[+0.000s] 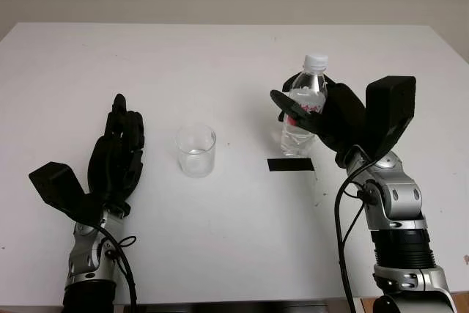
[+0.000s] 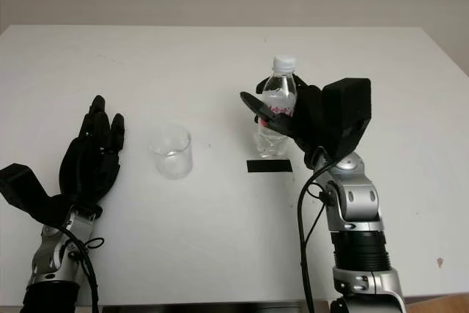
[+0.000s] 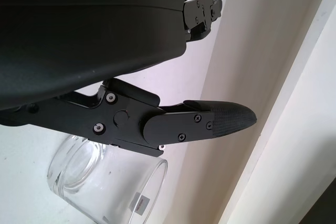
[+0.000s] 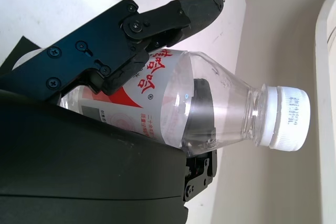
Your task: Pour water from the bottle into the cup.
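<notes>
Held upright above the white counter (image 1: 234,56), close to a strip of black tape (image 1: 290,165): a clear plastic water bottle with a white cap and red label (image 1: 306,104), with the black right hand (image 1: 322,116) wrapping its fingers around the middle and gripping it. Sitting to its left and well apart from it, a short clear glass cup (image 1: 196,151). Hanging open near the cup's other side, holding nothing: the black left hand (image 1: 117,153).
</notes>
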Motion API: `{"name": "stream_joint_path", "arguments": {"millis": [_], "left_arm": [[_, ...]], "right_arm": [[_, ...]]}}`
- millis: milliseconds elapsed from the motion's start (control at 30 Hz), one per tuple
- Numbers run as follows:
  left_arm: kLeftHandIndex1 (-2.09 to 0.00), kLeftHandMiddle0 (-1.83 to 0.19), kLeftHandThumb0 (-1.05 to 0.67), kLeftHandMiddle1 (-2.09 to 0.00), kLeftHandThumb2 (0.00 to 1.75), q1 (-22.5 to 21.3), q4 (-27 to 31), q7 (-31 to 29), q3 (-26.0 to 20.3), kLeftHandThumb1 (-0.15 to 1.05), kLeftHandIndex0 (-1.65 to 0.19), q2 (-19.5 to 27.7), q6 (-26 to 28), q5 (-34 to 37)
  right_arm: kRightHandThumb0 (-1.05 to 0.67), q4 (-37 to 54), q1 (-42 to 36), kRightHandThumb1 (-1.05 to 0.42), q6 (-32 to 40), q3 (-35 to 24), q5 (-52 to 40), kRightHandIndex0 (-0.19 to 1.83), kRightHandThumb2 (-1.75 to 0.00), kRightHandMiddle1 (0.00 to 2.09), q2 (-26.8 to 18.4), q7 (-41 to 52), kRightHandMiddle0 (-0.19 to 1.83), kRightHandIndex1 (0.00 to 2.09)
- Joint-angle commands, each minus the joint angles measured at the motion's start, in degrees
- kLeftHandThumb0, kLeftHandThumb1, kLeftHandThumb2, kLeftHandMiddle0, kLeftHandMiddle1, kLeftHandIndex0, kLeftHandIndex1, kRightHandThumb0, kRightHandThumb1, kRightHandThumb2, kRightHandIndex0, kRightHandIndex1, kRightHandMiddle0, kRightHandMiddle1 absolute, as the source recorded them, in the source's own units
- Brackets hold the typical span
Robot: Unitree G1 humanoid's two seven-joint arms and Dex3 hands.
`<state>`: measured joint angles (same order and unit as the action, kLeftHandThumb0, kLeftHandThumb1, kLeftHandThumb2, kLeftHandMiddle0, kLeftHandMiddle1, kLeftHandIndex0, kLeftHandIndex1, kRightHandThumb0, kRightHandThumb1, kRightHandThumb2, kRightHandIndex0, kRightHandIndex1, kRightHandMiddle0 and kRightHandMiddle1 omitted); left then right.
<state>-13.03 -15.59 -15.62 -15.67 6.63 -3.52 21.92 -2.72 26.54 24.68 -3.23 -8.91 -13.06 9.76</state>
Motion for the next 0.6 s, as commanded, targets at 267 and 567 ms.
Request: {"name": "stream_joint_path", "arguments": {"millis": [267, 567], "left_arm": [[-0.06, 0.15, -0.68, -0.05, 0.44, 1.43, 0.75, -0.46, -0.34, 1.05, 0.15, 0.85, 0.64, -0.07], [-0.06, 0.14, -0.69, -0.06, 0.43, 0.9, 0.42, -0.39, -0.5, 1.05, 0.15, 1.31, 0.92, -0.34]], "right_arm": [[-0.37, -2.53, -0.8, -1.05, -2.01, 0.58, 1.03, 1.55, -0.36, 2.09, 1.74, 0.57, 1.09, 2.09], [-0.37, -2.73, -2.6, -1.05, -4.3, 0.59, 1.39, 1.55, -0.37, 2.09, 1.73, 1.76, 1.14, 2.09]]}}
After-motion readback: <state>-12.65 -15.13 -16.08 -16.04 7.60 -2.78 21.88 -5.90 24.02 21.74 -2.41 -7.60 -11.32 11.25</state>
